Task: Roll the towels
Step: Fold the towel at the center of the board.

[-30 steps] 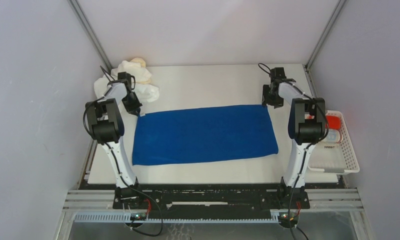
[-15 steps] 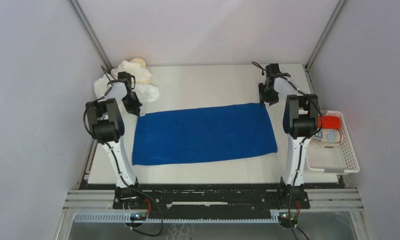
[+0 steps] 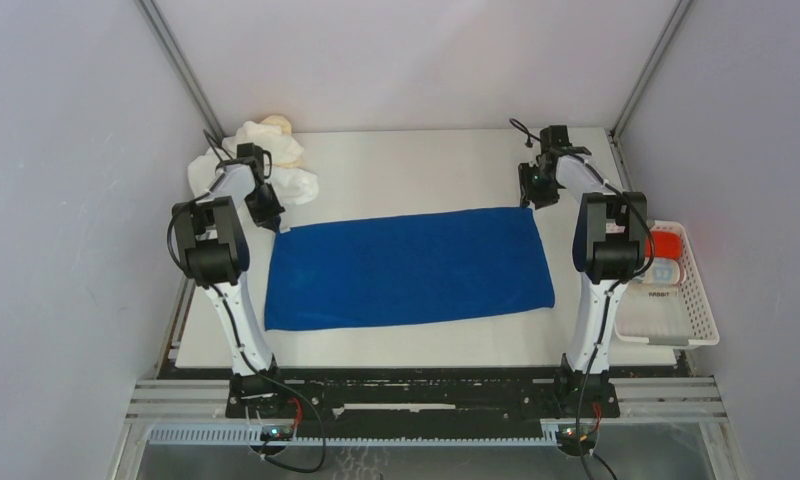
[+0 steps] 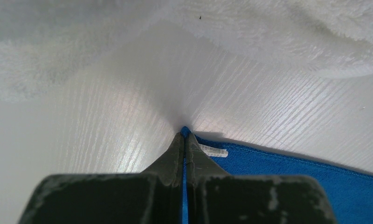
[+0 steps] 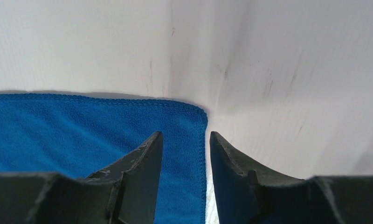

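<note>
A royal blue towel [image 3: 411, 268] lies spread flat across the middle of the table. My left gripper [image 3: 273, 222] is at its far left corner, shut on that corner; in the left wrist view the fingertips [image 4: 183, 135] pinch the blue cloth [image 4: 292, 172] beside its white label [image 4: 212, 150]. My right gripper [image 3: 532, 196] is at the far right corner. Its jaws [image 5: 184, 135] stand open, one finger over the blue towel [image 5: 58, 135] and the other over bare table, with the towel's hem between them.
White and cream towels [image 3: 266, 160] lie heaped at the far left corner, close behind my left gripper, and fill the top of the left wrist view [image 4: 292, 37]. A white slatted basket [image 3: 676, 325] at the right edge holds a red towel [image 3: 666, 243] and a patterned one [image 3: 658, 272].
My left gripper has closed onto the towel's corner. My right gripper has shifted a little left and farther back, and its jaws have narrowed.
</note>
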Robot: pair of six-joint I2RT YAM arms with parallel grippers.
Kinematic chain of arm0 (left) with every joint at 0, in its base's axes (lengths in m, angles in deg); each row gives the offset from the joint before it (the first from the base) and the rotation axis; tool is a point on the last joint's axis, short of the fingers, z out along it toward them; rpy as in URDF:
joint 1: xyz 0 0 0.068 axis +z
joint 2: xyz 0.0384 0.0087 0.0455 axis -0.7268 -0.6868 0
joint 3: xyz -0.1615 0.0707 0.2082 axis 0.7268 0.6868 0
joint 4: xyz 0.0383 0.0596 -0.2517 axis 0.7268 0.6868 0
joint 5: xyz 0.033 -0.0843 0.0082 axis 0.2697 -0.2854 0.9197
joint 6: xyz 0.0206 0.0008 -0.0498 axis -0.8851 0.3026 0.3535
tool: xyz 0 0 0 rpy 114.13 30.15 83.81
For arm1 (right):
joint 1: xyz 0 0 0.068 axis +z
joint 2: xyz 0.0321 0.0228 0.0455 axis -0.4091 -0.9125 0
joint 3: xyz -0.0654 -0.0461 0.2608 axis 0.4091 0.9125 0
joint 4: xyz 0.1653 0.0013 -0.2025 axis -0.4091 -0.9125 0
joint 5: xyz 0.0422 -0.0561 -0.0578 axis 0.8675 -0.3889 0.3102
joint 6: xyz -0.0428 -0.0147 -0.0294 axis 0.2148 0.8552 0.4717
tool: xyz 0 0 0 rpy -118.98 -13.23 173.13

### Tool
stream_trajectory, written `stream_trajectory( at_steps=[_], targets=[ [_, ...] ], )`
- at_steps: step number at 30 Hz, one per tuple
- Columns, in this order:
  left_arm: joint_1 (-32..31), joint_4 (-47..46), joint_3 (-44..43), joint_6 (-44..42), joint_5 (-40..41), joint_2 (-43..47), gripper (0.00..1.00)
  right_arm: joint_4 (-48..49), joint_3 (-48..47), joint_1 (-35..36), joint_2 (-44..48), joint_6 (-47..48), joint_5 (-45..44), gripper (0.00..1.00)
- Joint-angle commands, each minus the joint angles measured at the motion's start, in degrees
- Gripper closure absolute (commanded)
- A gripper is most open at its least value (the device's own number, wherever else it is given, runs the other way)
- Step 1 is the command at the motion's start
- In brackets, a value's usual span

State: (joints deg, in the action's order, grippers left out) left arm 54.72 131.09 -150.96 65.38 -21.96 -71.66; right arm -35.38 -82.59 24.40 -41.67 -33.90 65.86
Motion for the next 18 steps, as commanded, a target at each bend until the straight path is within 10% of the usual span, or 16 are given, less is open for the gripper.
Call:
stream_trajectory(
  at_steps=[1, 18],
  targets=[
    [0.2, 1.4, -0.1, -1.6, 2.8, -1.9, 1.0, 0.9, -1.9, 0.5, -0.1, 1.8, -0.1, 0.58],
    [0.2, 1.5, -0.1, -1.9, 3.3, -2.0, 1.0, 0.5, -4.2, 1.9, -6.9, 4.8, -6.3, 0.68]
  ],
)
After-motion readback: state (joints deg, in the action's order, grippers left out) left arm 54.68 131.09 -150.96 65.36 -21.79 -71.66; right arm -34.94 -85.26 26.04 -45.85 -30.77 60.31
